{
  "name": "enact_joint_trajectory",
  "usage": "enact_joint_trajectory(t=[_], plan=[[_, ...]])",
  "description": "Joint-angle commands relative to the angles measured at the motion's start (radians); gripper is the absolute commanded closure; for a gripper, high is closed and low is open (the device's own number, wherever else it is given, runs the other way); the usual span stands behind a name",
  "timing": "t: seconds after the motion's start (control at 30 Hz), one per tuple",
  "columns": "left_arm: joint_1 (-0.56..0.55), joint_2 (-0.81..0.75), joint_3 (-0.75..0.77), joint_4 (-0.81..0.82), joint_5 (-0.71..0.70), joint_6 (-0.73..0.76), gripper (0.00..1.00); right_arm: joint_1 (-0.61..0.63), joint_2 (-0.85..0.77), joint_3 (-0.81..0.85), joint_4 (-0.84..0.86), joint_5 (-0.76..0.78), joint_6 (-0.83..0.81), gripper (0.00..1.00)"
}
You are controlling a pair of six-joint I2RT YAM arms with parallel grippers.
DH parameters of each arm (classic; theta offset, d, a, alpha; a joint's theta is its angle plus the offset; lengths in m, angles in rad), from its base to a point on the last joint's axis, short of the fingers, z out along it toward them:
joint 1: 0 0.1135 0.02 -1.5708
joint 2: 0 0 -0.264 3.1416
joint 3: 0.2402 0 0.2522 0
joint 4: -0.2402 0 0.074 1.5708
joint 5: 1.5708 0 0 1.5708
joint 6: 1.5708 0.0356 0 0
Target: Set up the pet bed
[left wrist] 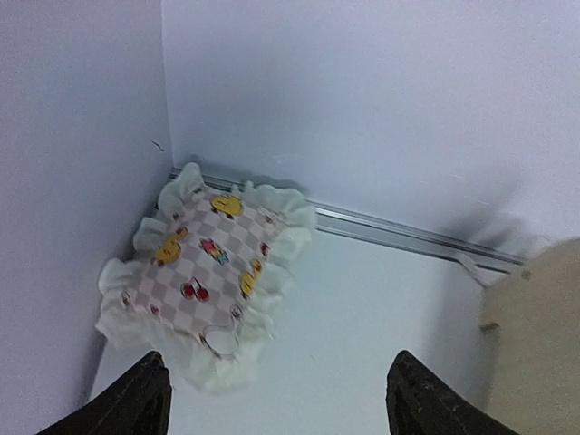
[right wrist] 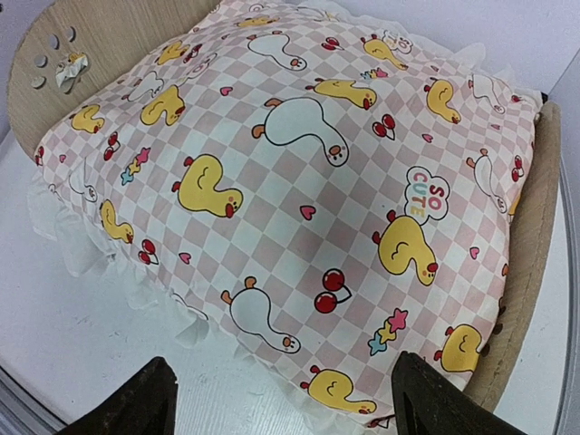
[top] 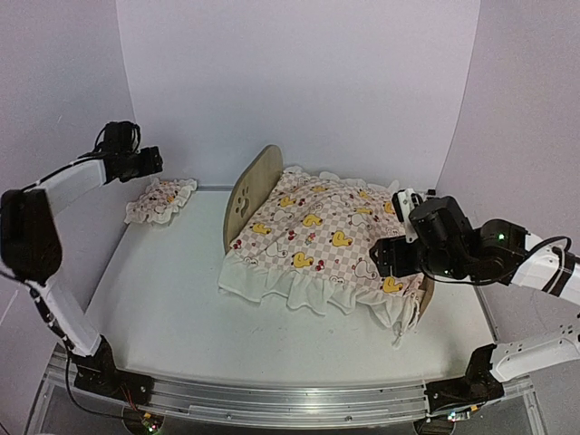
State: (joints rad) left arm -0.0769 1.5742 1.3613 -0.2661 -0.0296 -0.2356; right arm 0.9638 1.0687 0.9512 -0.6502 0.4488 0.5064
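Observation:
The pet bed stands mid-table; its plywood headboard [top: 246, 193] with the paw-print cutout faces left and also shows in the right wrist view [right wrist: 86, 50]. The pink checkered duck-print cover [top: 319, 237] lies spread over it, ruffles hanging at the front; the striped base is hidden. The small ruffled pillow [top: 160, 200] lies at the far left corner. My left gripper [top: 150, 161] is open and empty, raised above the pillow [left wrist: 207, 267]. My right gripper [top: 390, 256] is open and empty, just above the cover's foot end [right wrist: 299, 199].
White walls close the back and both sides. A metal rail [left wrist: 399, 234] runs along the base of the back wall. The footboard edge [right wrist: 530, 272] curves along the right of the bed. The table's front rail [top: 272, 399] lies by the arm bases.

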Motion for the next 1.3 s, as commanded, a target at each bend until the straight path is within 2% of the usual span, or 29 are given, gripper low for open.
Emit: enact_joint_trajectory(t=[0.0,0.17,0.27,0.47,0.57,0.63,0.67,0.73,0.77,0.87,0.97,1.1,1.27], plan=[[0.049,0.342,0.328,-0.092,-0.151,0.079,0.19,-0.003,-0.028,0.054,0.063,-0.002,-0.038,0.17],[0.057,0.652,0.659,-0.161,-0.268,0.174,0.19,-0.003,-0.033,0.083,0.064,-0.018,-0.049,0.16],[0.061,0.785,0.784,-0.171,-0.333,0.217,0.17,-0.003,-0.033,0.101,0.063,-0.024,-0.06,0.15],[0.066,0.916,0.823,-0.189,-0.274,0.263,0.19,-0.003,-0.047,0.11,0.063,0.002,-0.071,0.14],[0.072,0.943,0.841,-0.228,-0.245,0.251,0.29,-0.003,-0.041,0.121,0.063,0.003,-0.079,0.14],[0.074,0.94,0.841,-0.231,-0.224,0.266,0.38,-0.003,-0.036,0.126,0.063,-0.003,-0.081,0.14],[0.074,0.939,0.852,-0.24,-0.211,0.267,0.47,-0.003,-0.036,0.126,0.063,-0.008,-0.082,0.14],[0.074,0.917,0.863,-0.258,-0.189,0.262,0.73,-0.004,-0.043,0.123,0.063,-0.012,-0.082,0.14],[0.074,0.895,0.86,-0.262,-0.17,0.254,0.82,-0.003,-0.048,0.121,0.063,-0.013,-0.081,0.14],[0.074,0.808,0.851,-0.266,-0.122,0.21,0.97,-0.003,-0.074,0.111,0.064,-0.007,-0.077,0.14],[0.073,0.682,0.82,-0.268,-0.064,0.151,1.0,-0.002,-0.094,0.099,0.063,0.008,-0.075,0.13],[0.037,0.481,0.748,-0.265,0.066,0.087,1.0,-0.027,-0.095,0.086,0.034,0.12,-0.014,0.08],[-0.064,0.313,0.684,-0.262,0.119,0.068,1.0,-0.35,0.019,0.151,-0.004,-0.079,-0.039,0.06]])
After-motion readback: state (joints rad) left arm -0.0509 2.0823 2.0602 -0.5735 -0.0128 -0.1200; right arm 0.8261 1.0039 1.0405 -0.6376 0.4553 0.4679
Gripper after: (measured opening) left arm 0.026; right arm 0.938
